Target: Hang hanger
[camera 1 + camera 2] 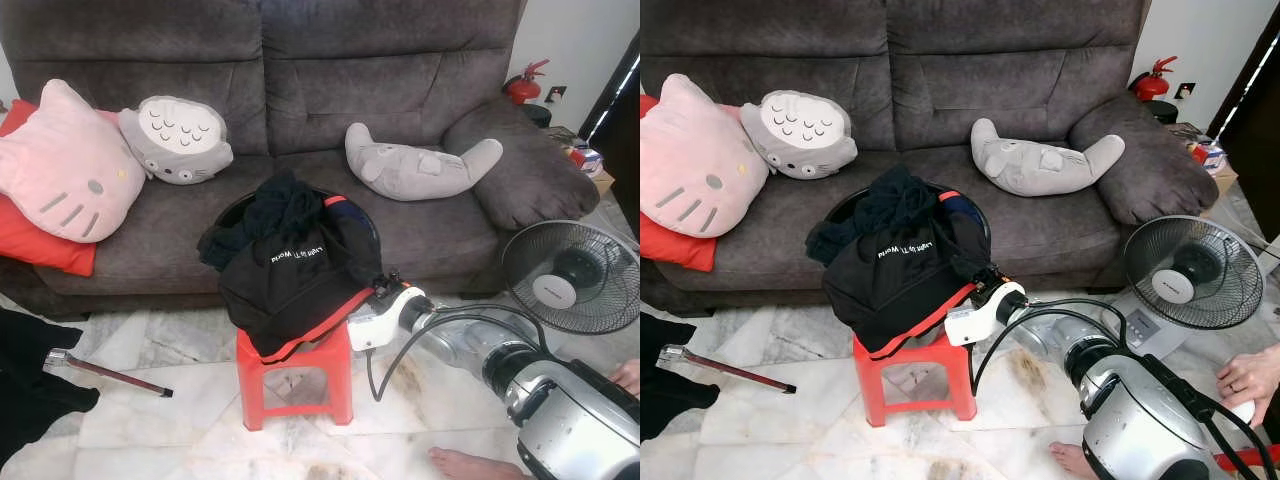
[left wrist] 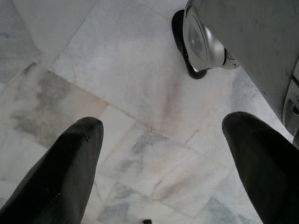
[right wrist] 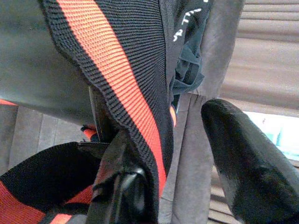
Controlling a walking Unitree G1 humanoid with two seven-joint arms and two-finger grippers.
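black cloth with an orange-red hem — a garment (image 1: 290,285) bearing white lettering — lies heaped in a dark basin (image 1: 232,210) on a red plastic stool (image 1: 295,375) just in front of a grey sofa (image 1: 300,90). the right hand (image 1: 388,285) reaches to the lower edge of that pile; in the right wrist view its two black fingers (image 3: 243,163) stand apart with the ribbed black-and-orange hem (image 3: 117,88) lying between them, one finger under the fabric, so the hand is wide around the cloth and not clamped. whether a hanger sits inside the garment cannot be told. the left hand (image 2: 163,172) hangs idle over the marble floor (image 2: 117,70), fingers spread wide and holding nothing. on the sofa rest a pink cat cushion (image 1: 60,165), a grey round plush (image 1: 178,138) and a grey curved plush (image 1: 415,165). a standing fan (image 1: 572,275) is on the floor to the right — a person's hand (image 1: 1250,375) and bare foot (image 1: 470,465) show beside the robot's arm. a rod (image 1: 105,372) with a metal head juts out above the floor at the left.
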